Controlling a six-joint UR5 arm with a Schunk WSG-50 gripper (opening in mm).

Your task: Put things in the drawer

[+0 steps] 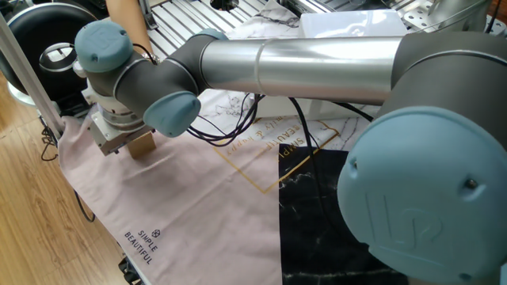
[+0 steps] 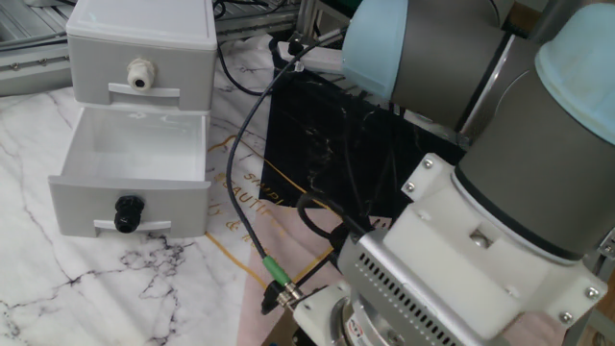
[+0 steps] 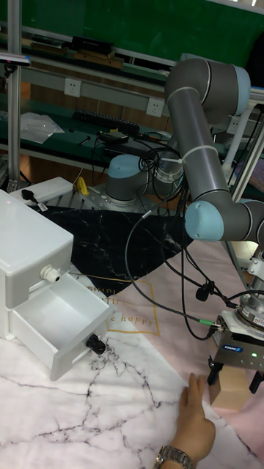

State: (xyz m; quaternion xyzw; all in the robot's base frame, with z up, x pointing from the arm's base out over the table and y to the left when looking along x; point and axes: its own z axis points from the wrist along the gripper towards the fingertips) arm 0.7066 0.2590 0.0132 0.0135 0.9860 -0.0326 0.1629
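The white cabinet (image 3: pixel 33 271) is sitting at 9 o'clock on the table, its drawer (image 3: pixel 66 316) pulled out and holding nothing. At 4 o'clock the gripper (image 3: pixel 235 381) is straddling the wooden block (image 3: pixel 233 387) on the pink cloth (image 1: pixel 198 198); whether it is pinching, I cannot tell. A hand (image 3: pixel 192 418) is resting just beside the block, so squeezing squarely and lifting straight is looking wise.

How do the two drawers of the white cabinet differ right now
The lower drawer is pulled out, showing a bare white inside; the upper drawer is pushed in shut. The lower drawer has a dark round knob; the upper drawer's knob is pale. Both are white with flat fronts.
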